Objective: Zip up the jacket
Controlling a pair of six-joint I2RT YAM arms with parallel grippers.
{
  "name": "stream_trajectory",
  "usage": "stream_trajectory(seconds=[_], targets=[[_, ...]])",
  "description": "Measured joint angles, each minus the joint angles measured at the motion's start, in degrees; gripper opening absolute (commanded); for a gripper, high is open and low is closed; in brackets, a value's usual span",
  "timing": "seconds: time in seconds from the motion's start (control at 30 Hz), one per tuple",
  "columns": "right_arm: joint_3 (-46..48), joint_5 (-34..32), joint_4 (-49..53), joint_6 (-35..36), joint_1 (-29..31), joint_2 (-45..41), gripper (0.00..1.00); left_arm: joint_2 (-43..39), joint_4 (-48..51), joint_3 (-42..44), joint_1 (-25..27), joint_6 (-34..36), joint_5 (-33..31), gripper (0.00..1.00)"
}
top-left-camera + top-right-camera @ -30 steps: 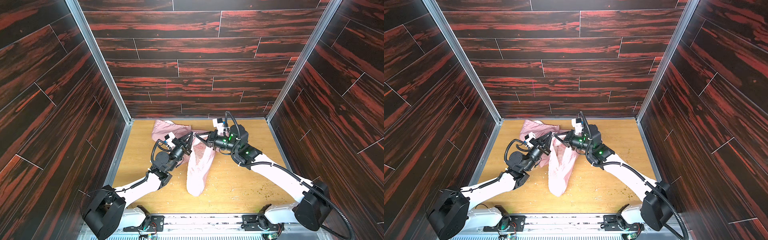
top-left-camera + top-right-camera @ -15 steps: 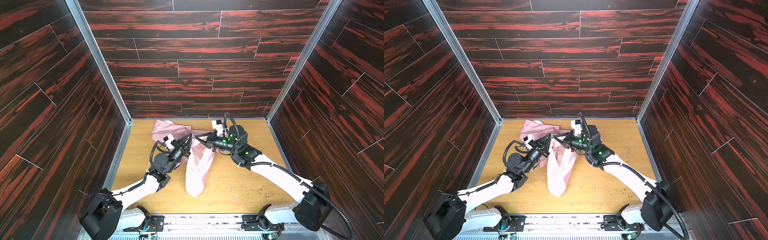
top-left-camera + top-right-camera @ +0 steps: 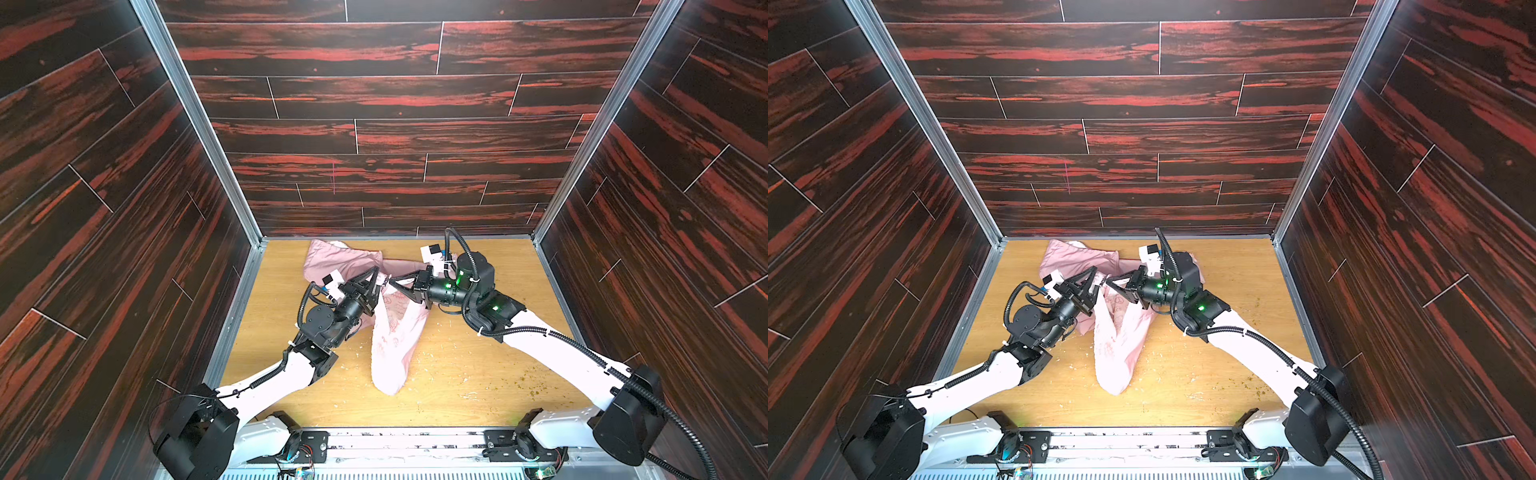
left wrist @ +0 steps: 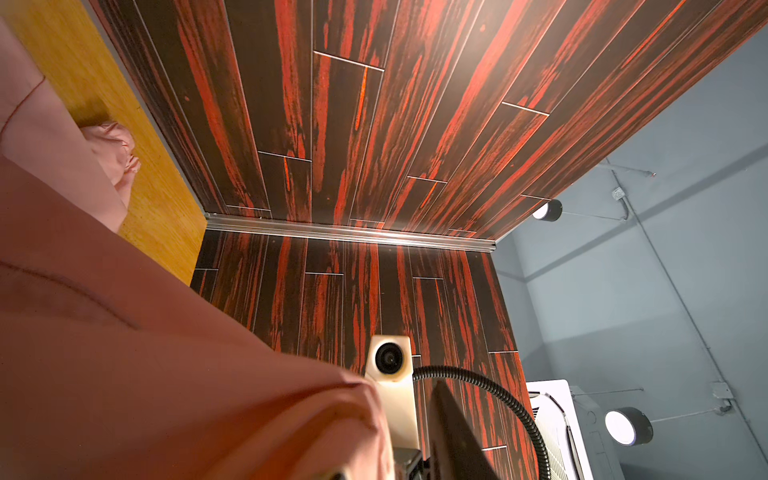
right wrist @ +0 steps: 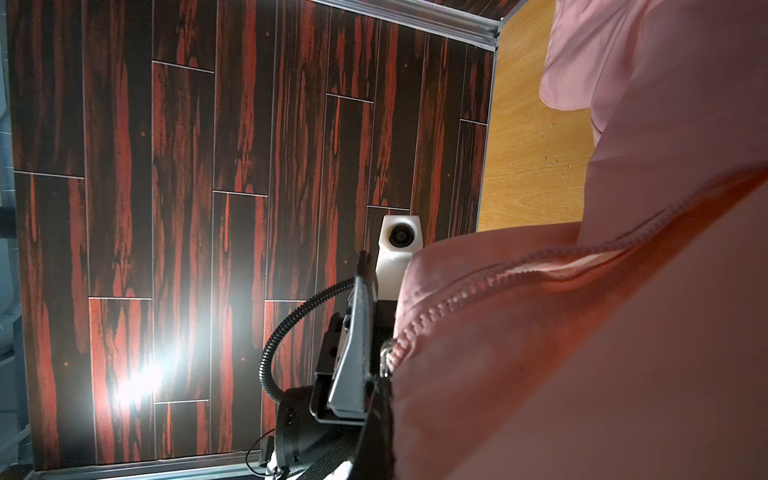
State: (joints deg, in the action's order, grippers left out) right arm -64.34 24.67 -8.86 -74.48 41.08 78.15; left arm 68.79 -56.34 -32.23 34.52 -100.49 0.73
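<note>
— Where's the jacket (image 3: 390,345)?
— Middle of the table (image 3: 478,374), long axis running twelve to six o'clock, top end raised between the grippers.
— Hands?
— Right gripper (image 3: 394,282) is pressed together on the zipper slider's pull. Left gripper (image 3: 376,286), at its nine o'clock, looks farther from the slider (image 5: 387,355). Parted or pinching, I can't tell.

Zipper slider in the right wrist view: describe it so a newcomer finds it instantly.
Start at the pink jacket covering much of the right wrist view. Follow its row of pink zipper teeth to where the fabric ends against the dark wall. There sits the zipper slider: small, silvery metal, unlike the pink teeth and fabric.
</note>
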Motion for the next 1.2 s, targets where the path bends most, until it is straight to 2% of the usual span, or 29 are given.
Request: stream_trajectory(seconds=[0.27,0.43,0.53,0.7,0.87,1.0,1.2], targets=[[0.0,0.0,1.3,0.1,0.0,-0.6,0.0,0.0,1.9,0.0,-0.3,0.2,3.3,0.2],[0.0,0.1,1.6,0.1,0.0,-0.6,0.0,0.0,2.4,0.0,-0.5,0.2,4.4,0.19],[0.0,0.1,1.7,0.1,0.0,-0.7,0.0,0.0,2.4,0.0,-0.5,0.2,4.9,0.14],[0.0,0.0,2.7,0.1,0.1,-1.1,0.0,0.3,1.8,0.0,-0.5,0.4,5.9,0.0],[0.0,-0.2,3.5,0.0,0.1,-1.4,0.0,0.7,0.0,0.0,-0.5,1.2,5.9,0.0],[-0.9,-0.3,6.0,-0.5,0.1,-1.4,0.0,0.3,0.3,0.0,-0.5,5.5,5.5,0.0],[-2.3,0.9,8.9,-2.9,0.7,-1.4,0.0,-6.0,9.9,-1.2,-0.4,15.9,5.6,0.0]])
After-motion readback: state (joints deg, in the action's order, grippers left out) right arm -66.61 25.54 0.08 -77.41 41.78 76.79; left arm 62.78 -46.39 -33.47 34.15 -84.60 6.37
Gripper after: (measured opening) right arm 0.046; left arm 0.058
